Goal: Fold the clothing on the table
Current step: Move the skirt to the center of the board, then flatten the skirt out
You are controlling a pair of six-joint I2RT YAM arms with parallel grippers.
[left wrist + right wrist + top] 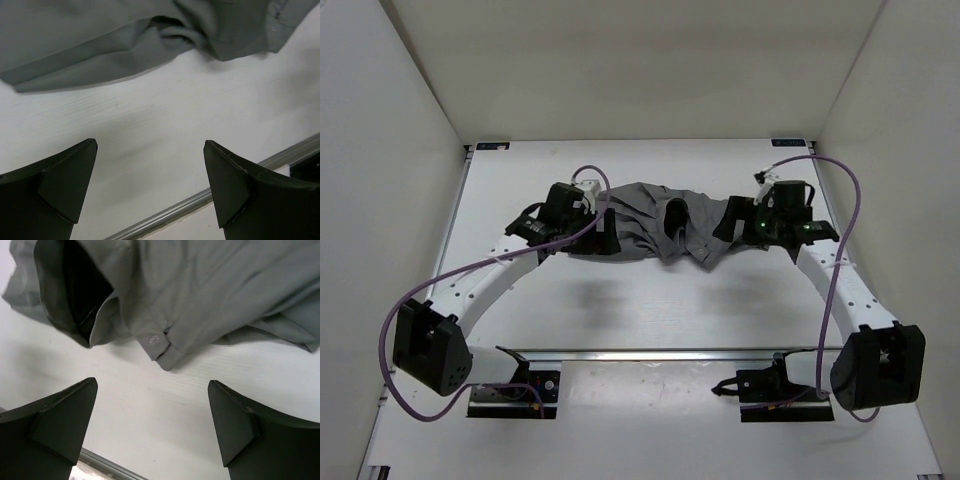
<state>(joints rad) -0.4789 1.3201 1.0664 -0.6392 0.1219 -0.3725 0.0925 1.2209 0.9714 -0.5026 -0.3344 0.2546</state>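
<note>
Top view: the grey clothing (660, 228) lies bunched at centre frame on the white table (620, 310). The left gripper (604, 238) sits at its left edge and the right gripper (732, 222) at its right edge.

Left wrist view: the left gripper (150, 175) has its jaws spread wide, with only bare table (175, 115) between them. The clothing (100, 40) fills the upper frame, clear of the fingers (65, 185). A metal rail (200, 200) crosses the lower right.

Right wrist view: the right gripper (152, 420) is spread wide and holds nothing. The clothing (210, 290) spans the upper frame, and a buttoned corner (156, 342) points down towards the gap without touching the jaws.
</note>
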